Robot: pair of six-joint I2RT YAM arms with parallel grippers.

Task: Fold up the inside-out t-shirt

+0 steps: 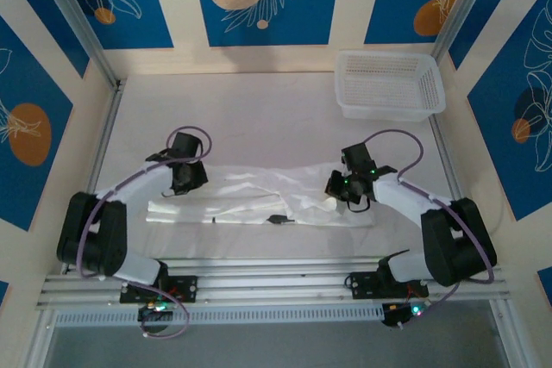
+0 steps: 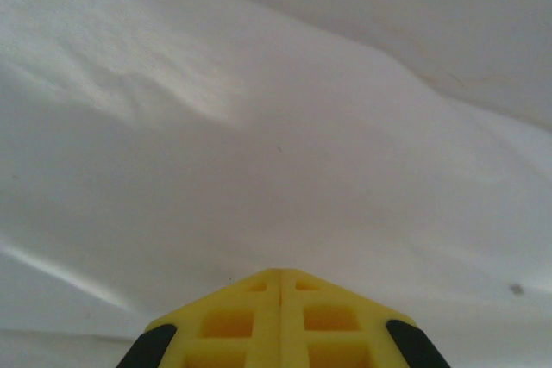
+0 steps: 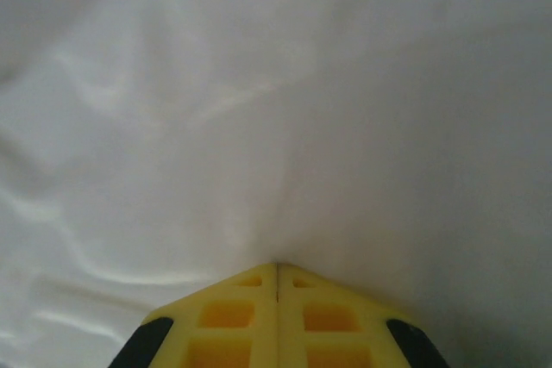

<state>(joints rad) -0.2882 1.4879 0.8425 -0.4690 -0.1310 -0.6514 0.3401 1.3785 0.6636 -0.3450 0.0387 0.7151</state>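
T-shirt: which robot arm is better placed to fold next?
Neither clearly. The right gripper is shut with no t-shirt cloth in its tips; the left gripper is shut and empty too.

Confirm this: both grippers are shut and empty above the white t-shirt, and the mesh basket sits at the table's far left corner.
Not quite: the top external view shows the mesh basket at the far right corner. The left gripper and right gripper are indeed shut and empty above the white t-shirt.

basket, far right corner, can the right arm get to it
Likely yes, nothing stands between, and the right hand is shut but empty.
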